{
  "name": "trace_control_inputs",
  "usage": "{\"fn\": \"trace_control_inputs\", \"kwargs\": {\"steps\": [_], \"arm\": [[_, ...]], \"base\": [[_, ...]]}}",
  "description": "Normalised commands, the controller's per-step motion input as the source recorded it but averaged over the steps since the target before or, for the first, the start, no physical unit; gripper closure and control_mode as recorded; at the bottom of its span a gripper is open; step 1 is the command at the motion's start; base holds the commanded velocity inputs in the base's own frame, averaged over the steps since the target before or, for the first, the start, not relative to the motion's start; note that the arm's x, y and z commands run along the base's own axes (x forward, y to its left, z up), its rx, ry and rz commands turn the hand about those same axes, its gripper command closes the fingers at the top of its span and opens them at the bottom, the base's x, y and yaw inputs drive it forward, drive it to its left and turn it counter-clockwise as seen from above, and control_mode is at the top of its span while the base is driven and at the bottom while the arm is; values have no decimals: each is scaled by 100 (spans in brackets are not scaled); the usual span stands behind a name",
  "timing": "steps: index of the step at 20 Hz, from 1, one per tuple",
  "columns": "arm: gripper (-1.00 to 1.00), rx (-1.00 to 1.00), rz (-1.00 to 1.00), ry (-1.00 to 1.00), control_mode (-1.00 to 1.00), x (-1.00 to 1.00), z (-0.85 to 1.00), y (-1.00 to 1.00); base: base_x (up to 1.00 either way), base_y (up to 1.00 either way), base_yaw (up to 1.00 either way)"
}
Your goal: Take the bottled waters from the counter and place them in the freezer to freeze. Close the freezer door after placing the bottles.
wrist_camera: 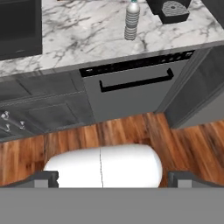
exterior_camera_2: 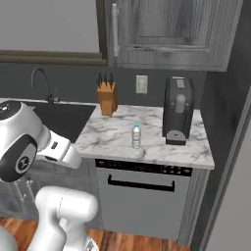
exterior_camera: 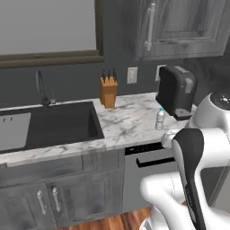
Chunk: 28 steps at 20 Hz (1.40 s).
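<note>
Gripper with jaws spread wide, empty, poised over wooden floor; bottled water upright well ahead of it on counter. Coffee machine stands just beside the bottle; dishwasher sits below the counter.

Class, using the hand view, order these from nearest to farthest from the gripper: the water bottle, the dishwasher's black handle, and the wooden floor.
Measured from the open gripper:
1. Wooden floor, directly below the fingers.
2. Dishwasher handle, on the grey front panel under the counter edge.
3. Water bottle, upright on the marble top, beside the coffee machine.
</note>
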Motion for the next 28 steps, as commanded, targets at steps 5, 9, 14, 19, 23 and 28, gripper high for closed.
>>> {"fn": "trace_control_inputs", "kwargs": {"steps": [5,9,14,19,23,28], "arm": [[-100,0,0,0,100,0,0,0],[-100,0,0,0,100,0,0,0],[-100,0,0,0,100,0,0,0],[-100,0,0,0,100,0,0,0],[-100,0,0,0,100,0,0,0],[-100,0,0,0,100,0,0,0]], "base": [[34,54,-17],[32,49,-18],[31,45,-19],[37,31,-19],[44,22,-18],[36,20,-18]]}}
